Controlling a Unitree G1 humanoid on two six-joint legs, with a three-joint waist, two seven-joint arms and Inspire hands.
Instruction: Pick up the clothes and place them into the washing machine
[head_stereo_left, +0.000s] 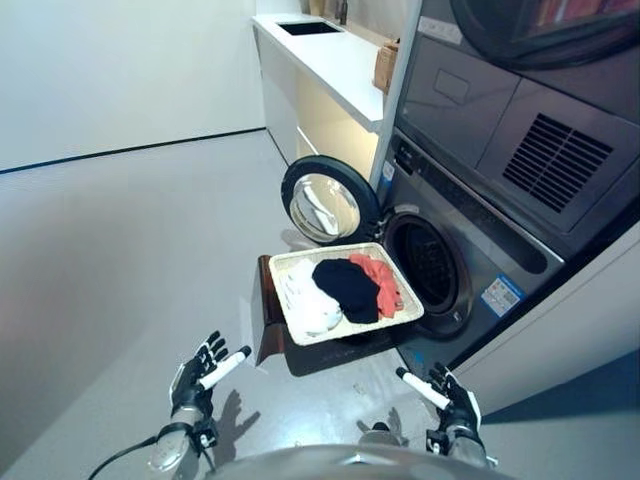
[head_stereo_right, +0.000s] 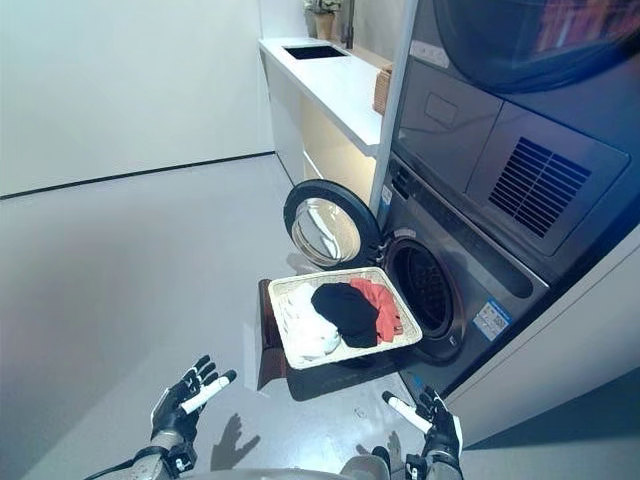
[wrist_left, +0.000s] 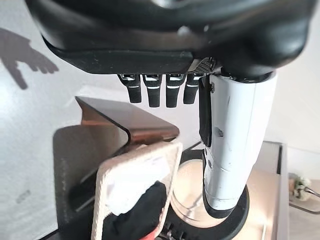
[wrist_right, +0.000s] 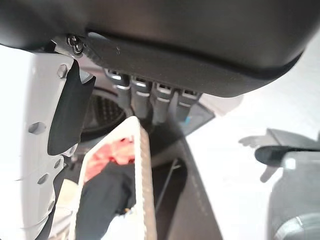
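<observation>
Here the clothes sit in a pale woven basket (head_stereo_left: 300, 335) resting on a dark brown stool (head_stereo_left: 268, 320) just in front of the washing machine (head_stereo_left: 470, 250). In the basket lie a white garment (head_stereo_left: 308, 300), a black garment (head_stereo_left: 347, 287) in the middle, and an orange-red garment (head_stereo_left: 383, 280) nearest the drum. The round door (head_stereo_left: 328, 200) stands swung open to the basket's far side, and the dark drum opening (head_stereo_left: 428, 262) faces the basket's edge.

Both hands hang low and well apart from the basket, holding nothing. The left hand (head_stereo_left: 198, 375) has its fingers spread and straight, white-covered thumb pointing toward the stool. The right hand (head_stereo_left: 448, 398) is likewise relaxed and wide, its white thumb angled toward the stool.

A blue-and-white label (head_stereo_left: 500, 296) is stuck on the machine's front beside the drum; its print is too small to read. A second appliance (head_stereo_left: 520, 130) with a vent grille is stacked above. A white counter (head_stereo_left: 330, 60) with a sink runs along the wall beyond, with what may be a small wicker container (head_stereo_left: 386, 65) at its end.
</observation>
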